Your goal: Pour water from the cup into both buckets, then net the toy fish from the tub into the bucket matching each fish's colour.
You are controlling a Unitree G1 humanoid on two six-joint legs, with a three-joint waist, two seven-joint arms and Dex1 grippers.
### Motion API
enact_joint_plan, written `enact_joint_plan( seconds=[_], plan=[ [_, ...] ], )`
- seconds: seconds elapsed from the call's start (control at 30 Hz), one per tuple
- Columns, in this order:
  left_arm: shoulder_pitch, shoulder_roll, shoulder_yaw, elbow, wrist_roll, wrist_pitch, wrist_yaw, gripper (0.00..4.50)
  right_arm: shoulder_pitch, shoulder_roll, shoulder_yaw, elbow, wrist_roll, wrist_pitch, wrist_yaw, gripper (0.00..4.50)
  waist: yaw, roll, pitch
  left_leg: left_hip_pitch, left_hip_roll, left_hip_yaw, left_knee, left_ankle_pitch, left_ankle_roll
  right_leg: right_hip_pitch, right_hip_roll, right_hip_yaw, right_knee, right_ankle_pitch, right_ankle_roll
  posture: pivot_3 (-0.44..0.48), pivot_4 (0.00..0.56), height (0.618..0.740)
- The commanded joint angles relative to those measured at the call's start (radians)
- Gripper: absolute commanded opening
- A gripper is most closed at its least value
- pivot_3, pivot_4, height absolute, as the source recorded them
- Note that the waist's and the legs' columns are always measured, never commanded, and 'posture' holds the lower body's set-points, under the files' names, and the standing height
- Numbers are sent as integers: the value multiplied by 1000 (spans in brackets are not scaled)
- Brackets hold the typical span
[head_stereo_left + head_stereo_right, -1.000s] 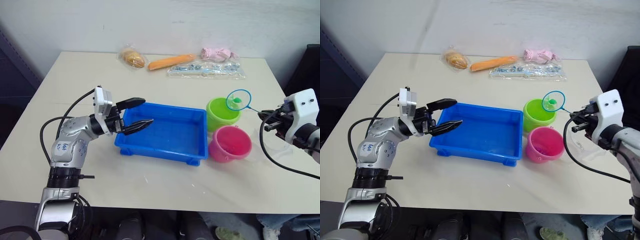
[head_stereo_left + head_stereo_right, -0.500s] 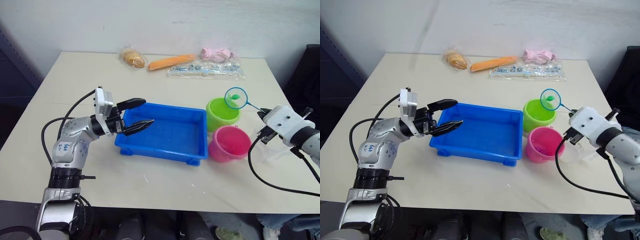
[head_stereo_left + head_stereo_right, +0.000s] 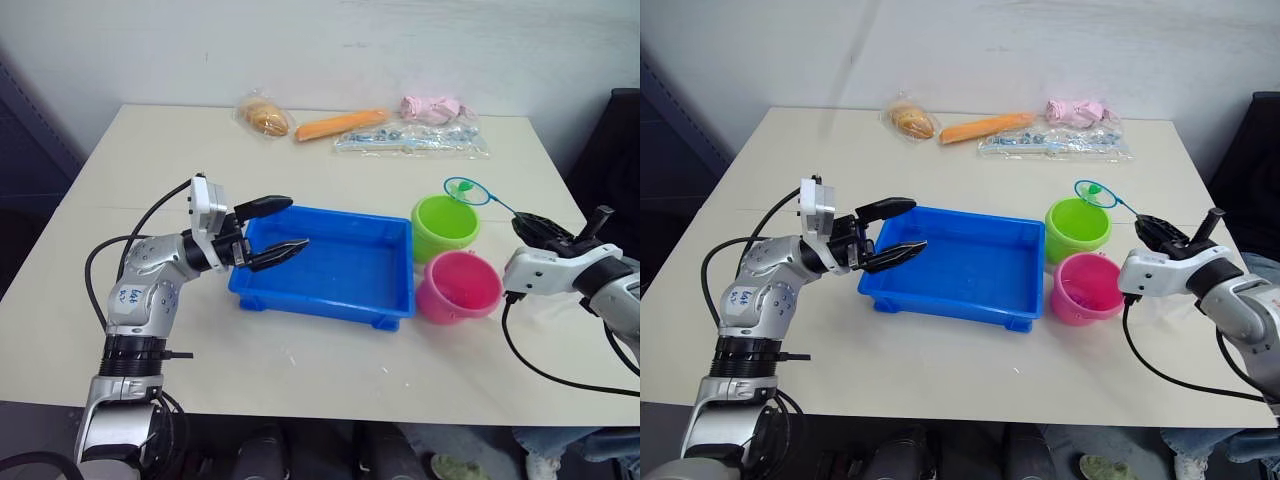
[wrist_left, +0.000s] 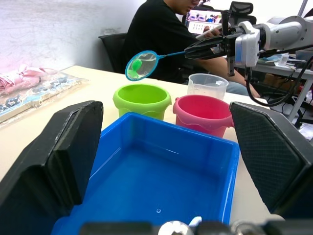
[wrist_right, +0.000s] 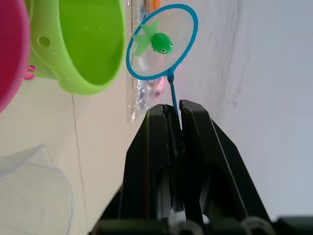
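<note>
Over the green bucket [image 3: 445, 226], in the head views, the net [image 3: 467, 191] hangs on its thin handle from the right gripper [image 3: 531, 222], which pinches that handle; the pink bucket [image 3: 459, 287] stands just beside, and the blue tub [image 3: 330, 266] lies left of both. The left gripper [image 3: 278, 228] hovers at the tub's left rim, fingers spread and empty. Left wrist view: the tub's floor shows no fish, the clear cup [image 4: 207, 86] stands empty behind the pink bucket, and a green fish [image 4: 136, 64] sits in the net above the green bucket's far rim. Right wrist view: the two fingers are pressed together on the handle, the fish [image 5: 157, 42] in the hoop beside the green bucket's rim. Judged progress: pouring seems done and the tub looks emptied; this fish may be the last, to be tipped out. Compared with a second ago, the wrist has rolled and the hoop lies flatter; the left arm is unchanged
</note>
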Motion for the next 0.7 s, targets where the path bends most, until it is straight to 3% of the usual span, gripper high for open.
enact_joint_plan(
  seconds=[0.03, 0.5, 0.7],
  plan=[
    [-15, -6, 3, -3, -4, -18, -6, 4445, 0, -10, 20, 18, -72, -54, -40, 0, 0, 0, 0, 0, 1, 0, 0, 0, 0, 0, 0, 0, 0, 0, 0, 0, 150, 740],
    [-22, -16, 3, 9, -3, -27, -5, 4445, 21, 36, -38, -2, -219, -4, -214, 0, -1, 0, 0, 0, 1, 1, 0, 0, -1, 0, 0, 0, 1, 0, 0, 0, 150, 740],
    [-22, -21, 1, 4, -5, -22, -2, 4445, 52, 85, -23, -32, -192, 24, -164, 0, 0, 0, 0, 0, 0, 1, 0, 1, -1, 0, 1, 0, 1, 0, 0, 0, 150, 740]
  ],
)
